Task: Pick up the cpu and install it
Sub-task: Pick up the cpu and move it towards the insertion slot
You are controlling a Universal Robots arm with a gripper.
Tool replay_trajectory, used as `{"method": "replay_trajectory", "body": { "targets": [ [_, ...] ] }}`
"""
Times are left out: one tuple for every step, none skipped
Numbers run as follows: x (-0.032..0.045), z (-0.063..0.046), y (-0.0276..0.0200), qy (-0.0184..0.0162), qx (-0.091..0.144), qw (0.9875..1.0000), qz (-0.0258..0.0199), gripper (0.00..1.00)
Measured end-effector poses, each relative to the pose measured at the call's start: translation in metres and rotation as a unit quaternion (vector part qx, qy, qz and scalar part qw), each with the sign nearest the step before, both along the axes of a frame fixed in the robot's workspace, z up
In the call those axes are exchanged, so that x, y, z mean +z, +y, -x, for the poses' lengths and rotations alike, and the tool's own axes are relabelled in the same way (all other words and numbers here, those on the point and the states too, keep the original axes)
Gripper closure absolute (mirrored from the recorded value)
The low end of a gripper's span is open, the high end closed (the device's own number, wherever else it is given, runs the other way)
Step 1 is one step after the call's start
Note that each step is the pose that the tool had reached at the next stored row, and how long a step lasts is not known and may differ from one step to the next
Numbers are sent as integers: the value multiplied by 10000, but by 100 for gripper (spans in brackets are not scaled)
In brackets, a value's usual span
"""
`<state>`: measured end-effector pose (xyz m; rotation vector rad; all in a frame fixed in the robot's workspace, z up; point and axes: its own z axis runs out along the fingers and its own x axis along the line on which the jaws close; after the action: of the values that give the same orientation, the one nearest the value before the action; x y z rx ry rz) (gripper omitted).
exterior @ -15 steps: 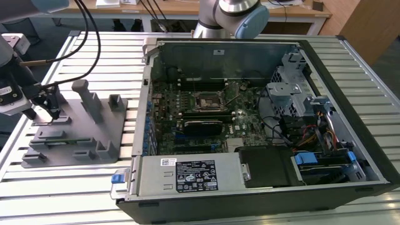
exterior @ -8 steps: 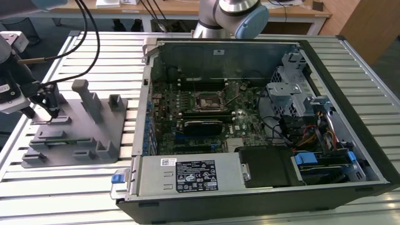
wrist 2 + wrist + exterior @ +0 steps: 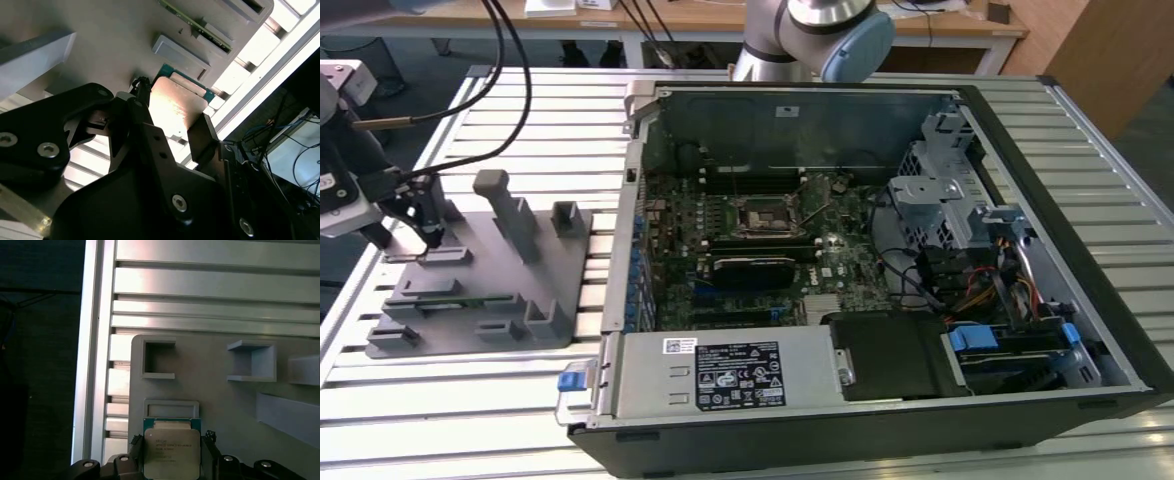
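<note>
The jaws are drawn in narrow on the cpu. In both wrist views a black finger lies against each of two opposite edges of the chip. The cpu is held flat with its silvery top up and a green rim showing along one edge. It is held above the grey holder tray, close to one of the tray's edges and near a low rectangular block moulded into it.

In the exterior view the fingers hang above the far left part of the holder tray, with its upright posts and pockets. The tray sits on the slatted metal bench, at the exterior view's left. The arm's wrist hangs above it, trailing black cables.

Just to the tray's right lies an open computer case on its side. Its motherboard faces up, with the dark square socket frame near the middle, well apart from the cpu. A power supply fills the case's near left corner. The arm's base stands at the far side of the bench, behind the case.
</note>
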<state>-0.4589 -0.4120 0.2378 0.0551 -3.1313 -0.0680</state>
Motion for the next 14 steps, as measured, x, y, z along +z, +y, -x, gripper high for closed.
{"method": "replay_trajectory", "body": {
  "targets": [
    [10, 0, 0, 0, 0, 10000, 0, 46],
    [19, 0, 0, 0, 0, 10000, 0, 46],
    [26, 0, 0, 0, 0, 10000, 0, 46],
    [32, 0, 0, 0, 0, 10000, 0, 46],
    [38, 0, 0, -1, 0, 10000, 0, 46],
    [45, 0, 0, 0, 0, 10000, 0, 46],
    [52, 0, 0, 0, 0, 10000, 0, 46],
    [58, 0, 0, -1, 0, 10000, 0, 46],
    [64, 0, 0, 0, 0, 10000, 0, 46],
    [72, 0, 0, 0, 0, 10000, 0, 46],
    [80, 0, 0, 0, 0, 10000, 0, 46],
    [90, 0, 0, 0, 0, 10000, 0, 46],
    [101, 0, 0, 0, 0, 10000, 0, 46],
    [112, 0, 0, 0, 0, 10000, 0, 46]
  ]
}}
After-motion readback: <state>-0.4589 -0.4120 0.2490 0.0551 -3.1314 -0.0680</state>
